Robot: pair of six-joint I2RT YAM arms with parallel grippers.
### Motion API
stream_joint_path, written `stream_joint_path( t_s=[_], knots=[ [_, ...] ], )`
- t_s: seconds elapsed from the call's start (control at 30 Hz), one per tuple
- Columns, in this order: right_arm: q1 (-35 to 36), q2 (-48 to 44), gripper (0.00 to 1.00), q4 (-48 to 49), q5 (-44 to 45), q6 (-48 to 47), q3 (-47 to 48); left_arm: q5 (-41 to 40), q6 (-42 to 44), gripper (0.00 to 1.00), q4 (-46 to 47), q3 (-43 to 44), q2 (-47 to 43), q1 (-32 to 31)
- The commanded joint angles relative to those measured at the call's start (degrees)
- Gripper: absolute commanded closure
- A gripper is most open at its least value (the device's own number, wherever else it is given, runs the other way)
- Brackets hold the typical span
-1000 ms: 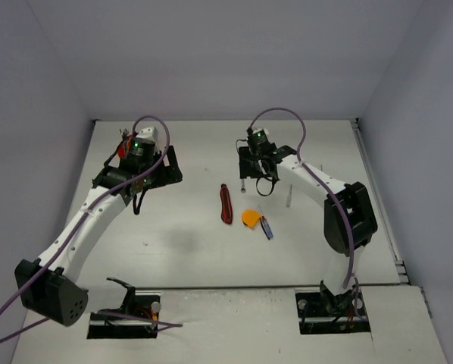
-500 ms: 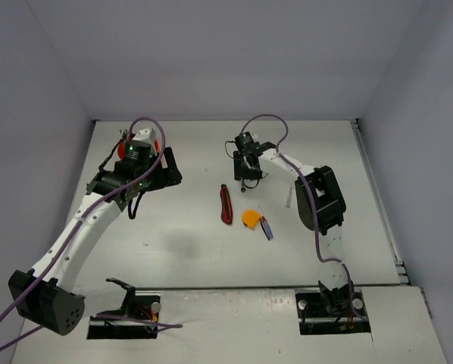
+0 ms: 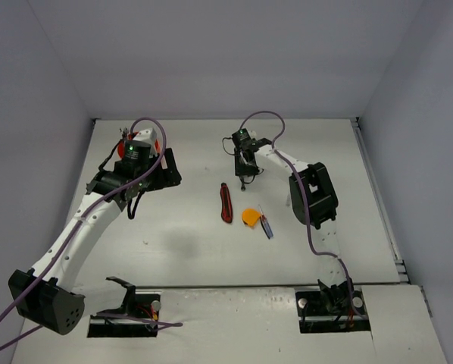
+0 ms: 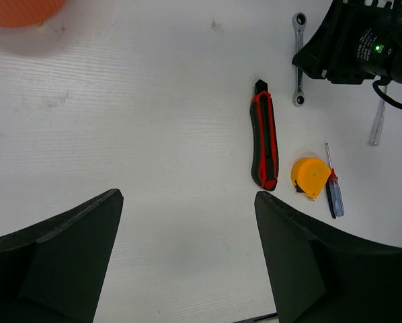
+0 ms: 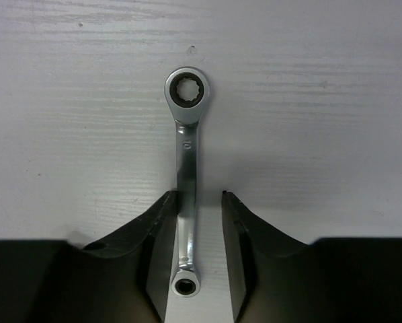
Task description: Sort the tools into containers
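Observation:
My right gripper (image 5: 199, 198) is down at the table with its fingers either side of a thin silver ratchet wrench (image 5: 186, 155). The left finger touches the shaft; a gap shows on the right. In the top view this gripper (image 3: 244, 176) is at the back centre. The same wrench shows in the left wrist view (image 4: 298, 60). My left gripper (image 4: 187, 195) is wide open and empty above bare table. The red-black handled tool (image 3: 226, 203), orange tape measure (image 3: 250, 218) and blue-red screwdriver (image 3: 266, 226) lie mid-table. The orange-red tub (image 4: 16, 10) is at the back left, mostly hidden.
A thin clear-handled tool (image 3: 289, 196) lies right of the tape measure, also in the left wrist view (image 4: 376, 128). Grey walls enclose the table on three sides. The right arm's elbow (image 3: 311, 193) stands folded above the table's right half.
The right arm has folded up and its gripper moved left and back, coming down over the wrench. The left arm shifted slightly; the tools have not moved.

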Motion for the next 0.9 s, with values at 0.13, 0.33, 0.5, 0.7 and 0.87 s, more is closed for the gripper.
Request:
stream_joint_path(
  t_s=[0.13, 0.33, 0.5, 0.7, 0.87],
  knots=[
    [-0.4, 2.5, 0.87, -2.1, 1.3, 0.5, 0.4, -0.1, 1.1, 0.23, 1.6, 0.9, -0.8, -0.3],
    [-0.6, 1.9, 1.00, -2.1, 1.1, -1.2, 2.2, 1.5, 1.3, 0.23, 1.8, 2.4, 0.5, -0.3],
    [-0.6, -2.1, 1.00, -0.5, -0.9, -6.8, 3.4, 3.0, 1.6, 0.23, 2.0, 5.1, 2.2, -0.3],
    [-0.7, -11.0, 1.00, 5.6, -7.1, -12.0, -0.9, 5.1, 1.8, 0.23, 2.2, 10.2, 4.4, -0.2],
    [-0.6, -20.7, 1.00, 12.3, -13.8, -14.5, -7.4, 7.6, 0.5, 0.23, 3.9, 14.9, 6.6, -0.1]
  ],
)
